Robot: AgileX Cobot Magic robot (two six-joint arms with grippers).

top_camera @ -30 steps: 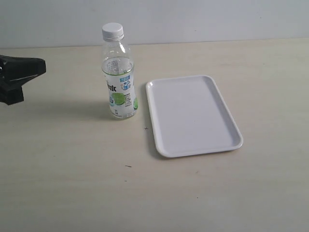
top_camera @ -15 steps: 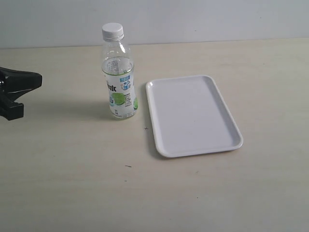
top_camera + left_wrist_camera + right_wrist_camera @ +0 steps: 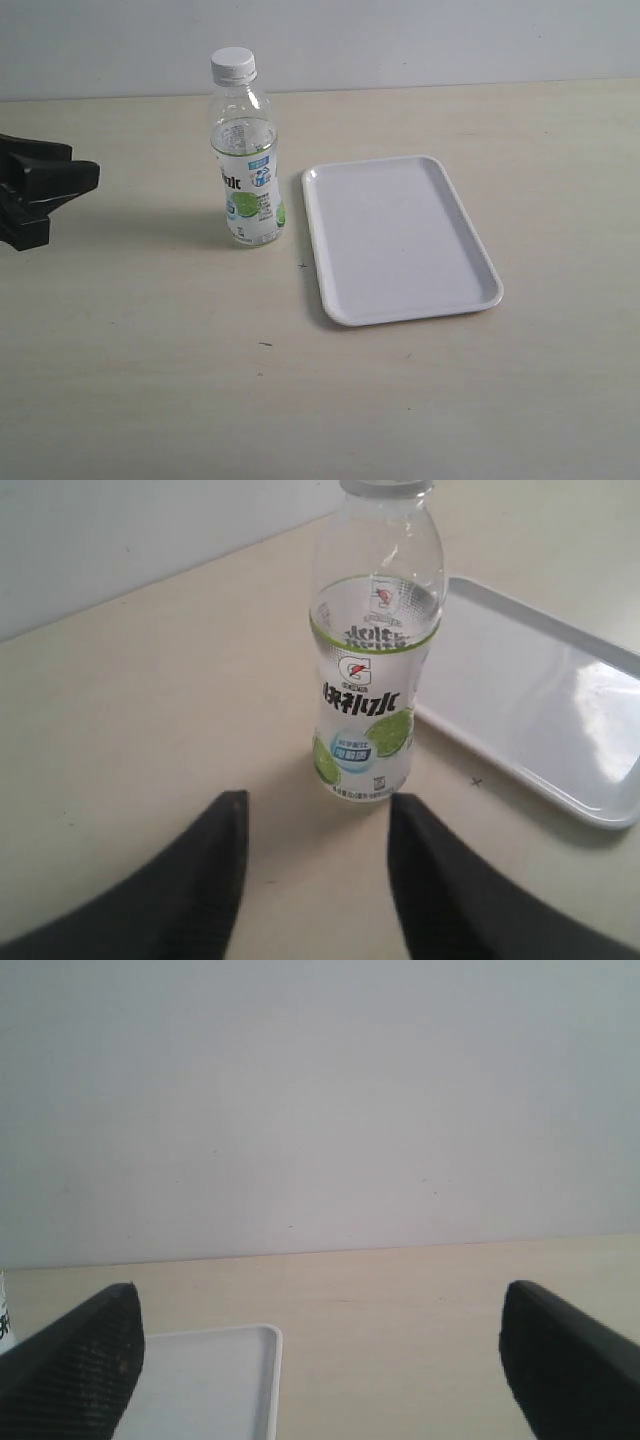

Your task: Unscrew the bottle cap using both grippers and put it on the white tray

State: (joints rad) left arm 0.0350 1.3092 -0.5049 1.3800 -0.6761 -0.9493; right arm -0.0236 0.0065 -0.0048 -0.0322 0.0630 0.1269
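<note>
Pale tabletop [image 3: 150, 400] before a white wall; the bottle [image 3: 245, 170] stands upright, cap [image 3: 233, 64] on, just left of the tray [image 3: 400, 240]; the left gripper [image 3: 317, 815] is held well above the table, left of the bottle, pointing at it, fingers parted, empty; the right gripper [image 3: 320, 1320] is level, spread wide, empty.

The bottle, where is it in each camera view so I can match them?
Exterior: bottle upper left of centre, left of the white tray.
Left wrist: bottle upper centre, its top cropped.
Right wrist: only a label sliver at the left edge.
Shared landmark: the white tray, in all three.
</note>
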